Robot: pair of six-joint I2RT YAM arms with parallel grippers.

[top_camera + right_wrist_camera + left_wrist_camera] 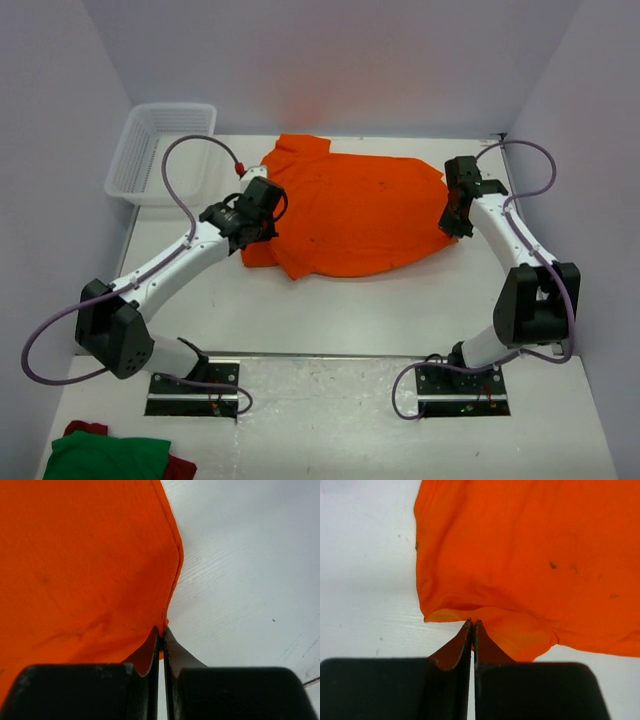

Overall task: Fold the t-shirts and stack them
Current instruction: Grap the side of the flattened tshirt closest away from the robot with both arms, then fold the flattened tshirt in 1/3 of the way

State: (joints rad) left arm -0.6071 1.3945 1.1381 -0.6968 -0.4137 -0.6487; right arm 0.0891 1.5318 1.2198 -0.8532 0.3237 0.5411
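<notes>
- Top external view: shows the orange t-shirt (350, 215) spread and rumpled on the white counter (350, 310), far of centre, between both arms.
- Left wrist view: finds the left gripper (473, 622) pinched narrow on the t-shirt's left edge, fabric bunched at the tips.
- Right wrist view: finds the right gripper (161, 628) clamped on the hem at the right edge.
- Also holds a white basket (170, 106) far left and a green cloth (105, 455) near left.

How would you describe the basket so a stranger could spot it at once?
Start at the white table and go to its far left corner. The basket sits there, left of the orange t-shirt. It alone is a white mesh box, unlike the soft cloth beside it.
</notes>
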